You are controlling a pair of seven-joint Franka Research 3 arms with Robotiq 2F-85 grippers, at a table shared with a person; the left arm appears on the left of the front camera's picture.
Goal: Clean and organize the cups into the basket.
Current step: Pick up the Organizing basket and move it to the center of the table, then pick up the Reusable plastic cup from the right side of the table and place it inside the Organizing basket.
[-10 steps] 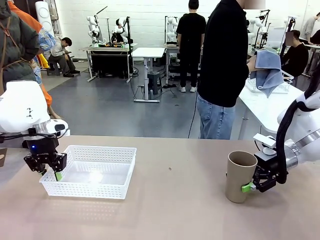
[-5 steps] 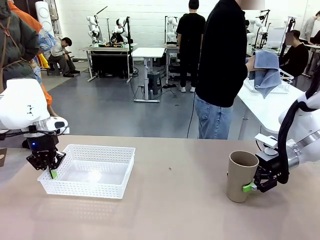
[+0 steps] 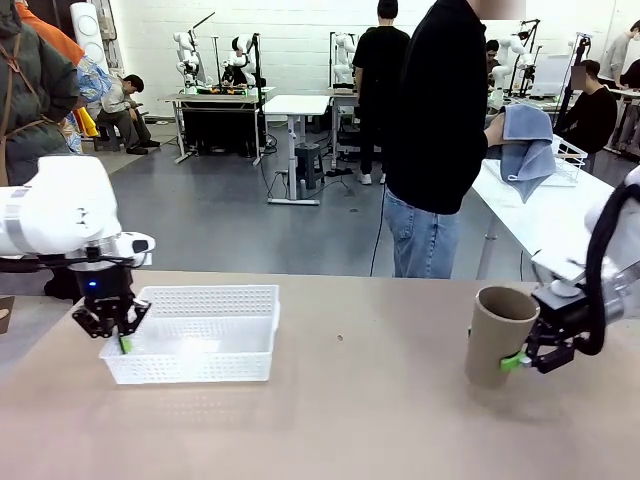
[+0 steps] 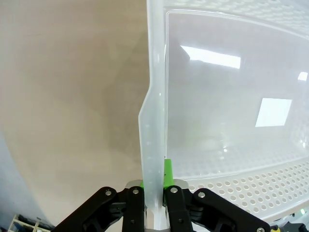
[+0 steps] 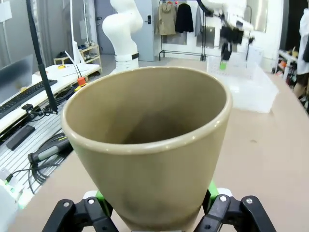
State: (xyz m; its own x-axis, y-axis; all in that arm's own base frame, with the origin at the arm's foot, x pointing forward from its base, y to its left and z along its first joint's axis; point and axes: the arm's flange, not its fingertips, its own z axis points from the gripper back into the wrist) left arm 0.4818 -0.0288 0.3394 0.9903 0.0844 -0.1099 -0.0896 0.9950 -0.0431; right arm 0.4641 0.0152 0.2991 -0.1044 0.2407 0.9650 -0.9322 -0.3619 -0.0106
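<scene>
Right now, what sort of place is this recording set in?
Probably an open lab or workshop hall: rows of work tables on a grey floor, a keyboard and loose cables alongside, and coats hanging at the back.

Tan cup (image 5: 147, 145) at center, mouth toward camera. Right gripper (image 5: 154, 205) at 6 o'clock, green pads flanking cup's lower body; contact unclear. White basket (image 5: 251, 99) at 1 o'clock on tan table (image 5: 270, 159), left gripper (image 5: 223, 62) at its rim.

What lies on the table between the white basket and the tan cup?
Between the basket and the tan cup the table is bare, save a tiny dark speck; the front view shows it.
</scene>
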